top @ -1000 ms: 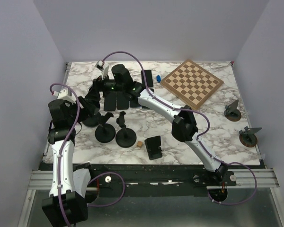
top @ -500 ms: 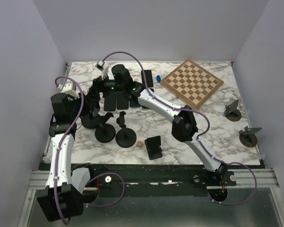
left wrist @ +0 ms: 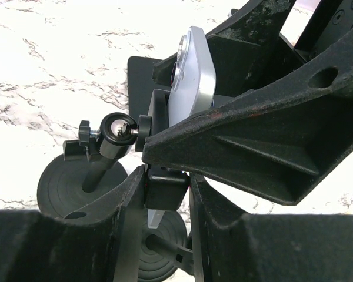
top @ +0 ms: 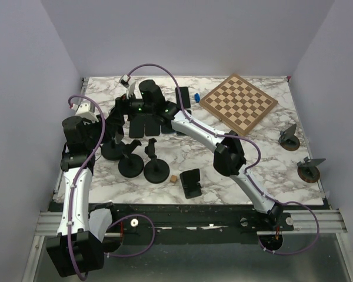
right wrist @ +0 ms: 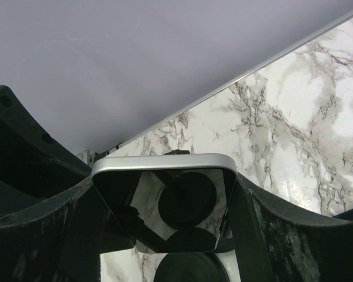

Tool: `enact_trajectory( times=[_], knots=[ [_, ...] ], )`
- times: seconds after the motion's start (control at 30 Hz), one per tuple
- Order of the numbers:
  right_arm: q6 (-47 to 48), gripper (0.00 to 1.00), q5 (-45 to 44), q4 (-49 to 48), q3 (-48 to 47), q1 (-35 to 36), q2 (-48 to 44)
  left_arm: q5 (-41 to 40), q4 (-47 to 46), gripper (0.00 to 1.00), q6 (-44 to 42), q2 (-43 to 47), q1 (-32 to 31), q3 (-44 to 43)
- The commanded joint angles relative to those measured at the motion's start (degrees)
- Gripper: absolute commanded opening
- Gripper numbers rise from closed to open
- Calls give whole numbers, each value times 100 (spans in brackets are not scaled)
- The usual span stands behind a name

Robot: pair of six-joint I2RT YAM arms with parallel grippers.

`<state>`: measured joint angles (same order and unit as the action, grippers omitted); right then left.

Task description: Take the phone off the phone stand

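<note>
Phone (right wrist: 165,194) sits atop phone stand (left wrist: 115,130), long side pointing up & away from it. Our R claw (right wrist: 165,211) grips phone by both edges. L claw (left wrist: 166,197) looks clamped on phone stand, just under phone. We'd pull straight up.

light: bright, even, from above | shadows: soft, short, under arms on table (top: 282,170) | glare: phone (right wrist: 165,200) screen mirrors dark shapes | focus: overhead sharp, wrist views' nearest edges slightly soft

Phone (left wrist: 191,70) on stand (left wrist: 116,130); chessboard (top: 238,103) well right.
</note>
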<state>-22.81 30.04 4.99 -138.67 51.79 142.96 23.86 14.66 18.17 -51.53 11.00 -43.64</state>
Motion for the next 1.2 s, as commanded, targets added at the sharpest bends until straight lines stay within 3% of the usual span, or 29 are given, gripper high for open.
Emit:
enact_trajectory(
  times=[0.0,0.13,0.5,0.7,1.17],
  knots=[
    [-383,1,317,-302,-74,78,-12,29,-97,0,-72,77,-27,57],
    [-288,1,579,-383,42,4,-94,-106,244,0,-291,296,-27,-2],
    [-554,1,2638,-965,-344,-380,233,140,512,0,-490,695,-28,239],
    [-1853,1,3645,-2602,-519,-391,684,19,511,0,-503,864,-21,302],
    [-3669,1,4234,-4914,-85,-384,656,-169,354,0,-444,1058,-19,478]
  ],
)
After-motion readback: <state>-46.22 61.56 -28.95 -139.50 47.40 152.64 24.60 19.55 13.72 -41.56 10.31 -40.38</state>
